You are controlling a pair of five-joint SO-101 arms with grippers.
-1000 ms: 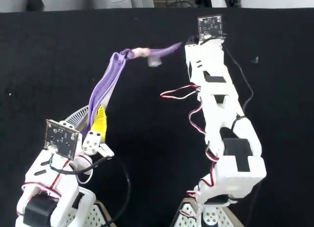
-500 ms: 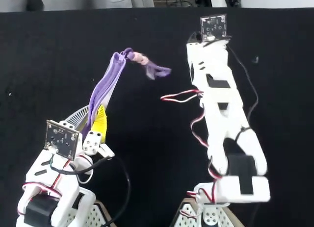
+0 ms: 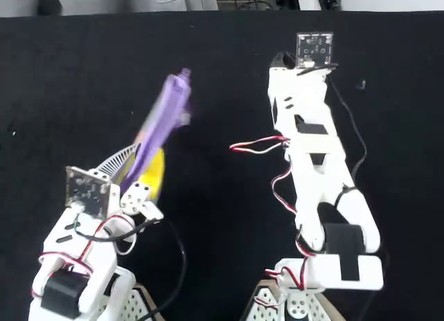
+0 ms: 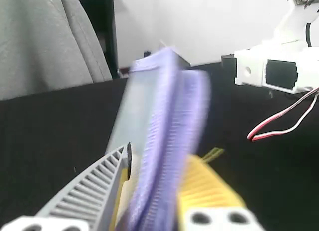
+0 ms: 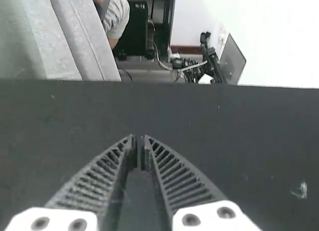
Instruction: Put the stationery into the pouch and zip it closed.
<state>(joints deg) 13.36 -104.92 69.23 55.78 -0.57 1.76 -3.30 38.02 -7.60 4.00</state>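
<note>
The left gripper (image 3: 139,170) is letting go of the near end of the purple pouch (image 3: 163,120) between its fingers. The pouch is still raised off the black desk (image 3: 69,71) at the near left, slanting up toward the far middle. The right gripper (image 5: 138,151) sits at the far right, well apart from the pouch, fingers pressed together on nothing. The pouch is blurred, so I cannot tell whether the stationery is inside or the zip fully shut. The task looks near its end, with only confirming the zip likely left.
</note>
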